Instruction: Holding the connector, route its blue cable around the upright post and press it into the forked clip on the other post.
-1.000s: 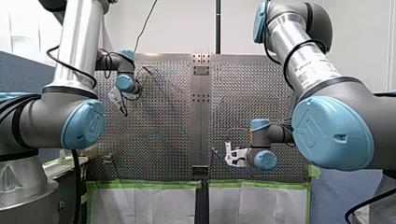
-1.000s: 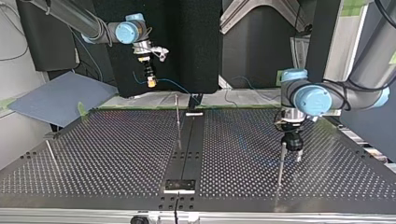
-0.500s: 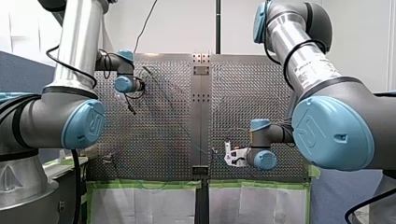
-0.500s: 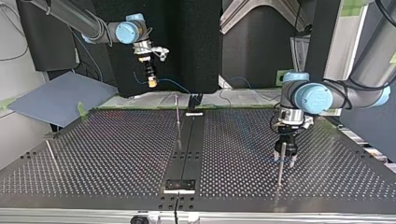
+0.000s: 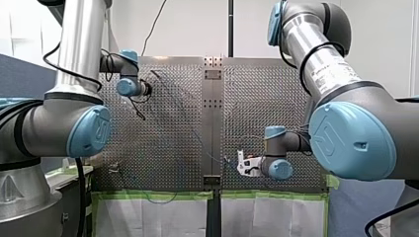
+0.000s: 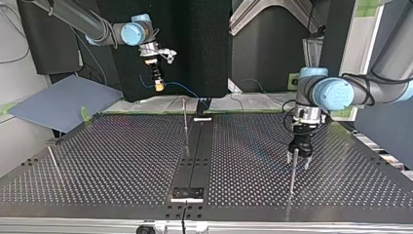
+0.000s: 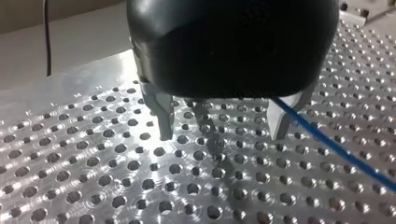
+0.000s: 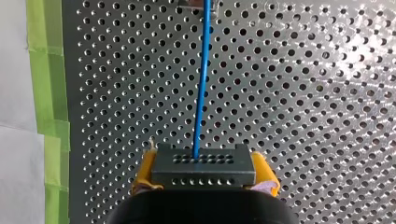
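Shifting opened left gripper (image 6: 297,162) over the post (image 6: 291,181) top; keeping right gripper (image 8: 205,173) clenched on connector (image 8: 204,163), blue cable (image 8: 202,84) attached.

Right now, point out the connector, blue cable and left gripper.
connector (image 8: 204,168), right wrist view, its grey face.
blue cable (image 8: 201,93), right wrist view, mid-run.
left gripper (image 7: 222,135), left wrist view, midway between fingertips.

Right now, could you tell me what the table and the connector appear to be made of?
The table: brushed metal, likely aluminium, judging by its bright glare around the holes. The connector: matte dark grey, probably plastic; dull, no glints.
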`<state>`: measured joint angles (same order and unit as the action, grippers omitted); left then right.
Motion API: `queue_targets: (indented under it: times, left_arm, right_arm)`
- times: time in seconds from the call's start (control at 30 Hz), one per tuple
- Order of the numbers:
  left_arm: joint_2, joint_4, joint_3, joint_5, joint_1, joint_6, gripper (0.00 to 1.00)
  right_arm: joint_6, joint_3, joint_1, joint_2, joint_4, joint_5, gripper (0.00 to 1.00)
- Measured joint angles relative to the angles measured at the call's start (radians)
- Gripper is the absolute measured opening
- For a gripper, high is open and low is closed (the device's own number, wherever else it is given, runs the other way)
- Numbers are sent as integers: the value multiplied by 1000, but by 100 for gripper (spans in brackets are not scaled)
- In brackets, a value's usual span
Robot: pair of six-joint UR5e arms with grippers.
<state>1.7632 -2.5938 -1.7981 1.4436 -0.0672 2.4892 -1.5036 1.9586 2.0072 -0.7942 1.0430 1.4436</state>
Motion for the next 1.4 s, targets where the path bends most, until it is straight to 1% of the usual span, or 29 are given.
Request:
queue_targets:
  times: [0.27,0.4,0.63,0.8,1.13,1.4]
  left_arm:
    - [-5,5,-15,-5,-4,86,98]
    - [-5,11,-16,4,-7,126,98]
    - [-5,44,-16,14,-16,200,98]
    - [-8,48,-16,22,-20,246,98]
    - [-49,44,-30,21,-19,350,98]
    - [-55,53,-56,21,-14,425,98]
  right_arm:
    - [0,0,2,0,-1,0,0]
    - [0,0,2,0,-1,0,0]
    - [0,0,3,1,-1,0,0]
    - [0,0,4,1,-1,0,0]
    - [0,0,4,1,-1,-1,0]
    - [0,0,4,2,-1,-2,0]
